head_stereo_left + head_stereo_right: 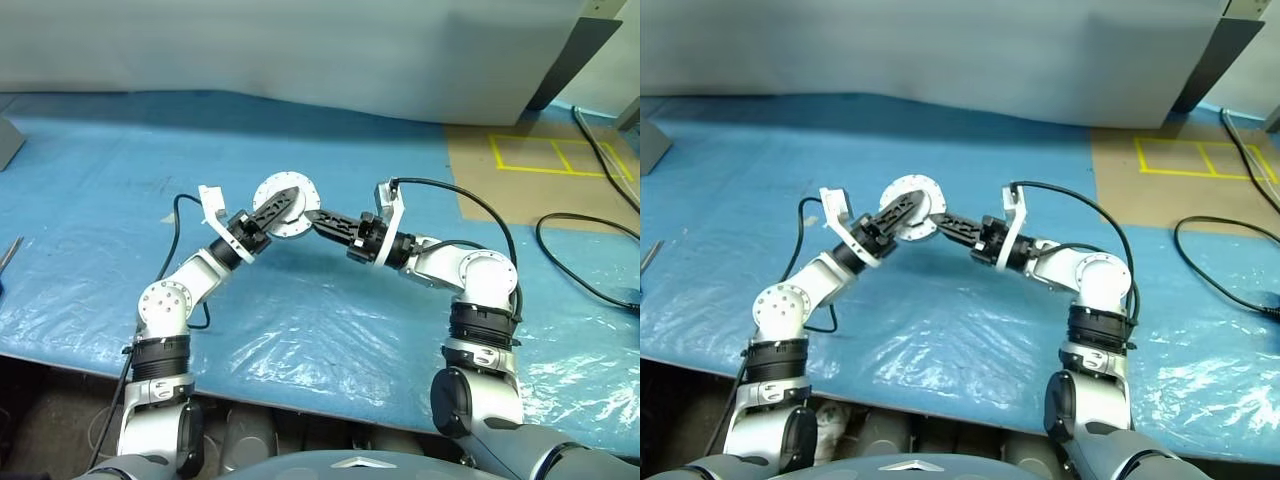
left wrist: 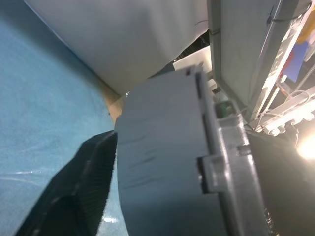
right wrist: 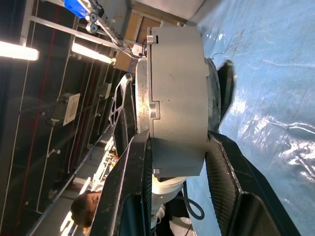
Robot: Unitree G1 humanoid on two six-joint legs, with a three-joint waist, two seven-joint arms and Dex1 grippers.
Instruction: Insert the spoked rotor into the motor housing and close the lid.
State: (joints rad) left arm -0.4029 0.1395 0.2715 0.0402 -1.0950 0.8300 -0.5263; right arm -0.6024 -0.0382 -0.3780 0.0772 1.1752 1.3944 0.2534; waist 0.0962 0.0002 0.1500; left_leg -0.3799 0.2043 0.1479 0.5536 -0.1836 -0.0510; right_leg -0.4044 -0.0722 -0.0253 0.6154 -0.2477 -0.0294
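Both claws meet at the round grey metal motor housing [image 3: 177, 98], held up over the blue plastic-covered tabletop [image 1: 330, 330].
The right claw [image 3: 177, 162] clamps the housing by its flat faces; the left claw [image 1: 282, 207] is spread wide across it, one finger [image 2: 83, 187] against its side.

Both arms are raised and angled inward, meeting at centre. The right gripper [image 1: 318, 217] is clamped on the motor housing [image 1: 283, 207]; the left gripper [image 1: 275, 209] is spread wide across it.
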